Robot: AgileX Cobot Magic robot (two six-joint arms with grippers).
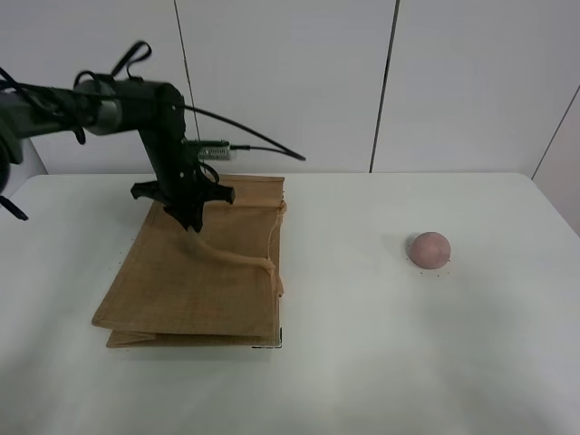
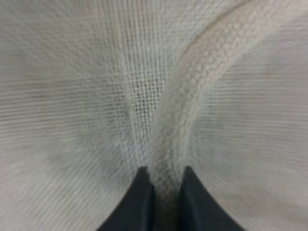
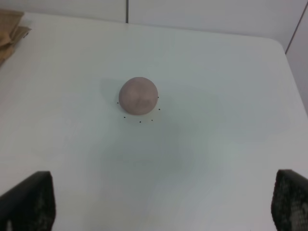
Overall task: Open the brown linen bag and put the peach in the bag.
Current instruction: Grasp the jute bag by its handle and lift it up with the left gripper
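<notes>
Left arm [image 1: 109, 104]: dark, reaching in from the left of the brown linen bag [image 1: 195, 281] and bending down over the bag's far end.
Left gripper [image 1: 192, 217]: low over the far part of the bag. In the left wrist view [image 2: 166, 202] its two dark fingertips [image 2: 144, 199] are pinched close, with a rope handle clamped in the narrow gap between them.
Rope handle [image 1: 237, 259]: pale braided cord, running from the left gripper across the top face of the bag toward the bag's right edge. In the left wrist view [image 2: 207, 72] it curves away from the fingertips over the coarse weave.
Brown linen bag: lying flat and folded on the white table [image 1: 362, 362], its mouth not spread. The woven cloth [image 2: 72, 96] fills the left wrist view, and one corner [image 3: 9, 29] shows at the edge of the right wrist view.
Peach [image 1: 429, 249]: well to the right of the bag, resting alone on the table and touching nothing else. In the right wrist view [image 3: 138, 96] it is round and dull pink.
Right gripper [image 3: 161, 207]: seen only in its own wrist view, on the peach's side of the bag. Its fingertips [image 3: 29, 202] are spread wide with nothing between them, held above the table, and the peach lies ahead of them.
</notes>
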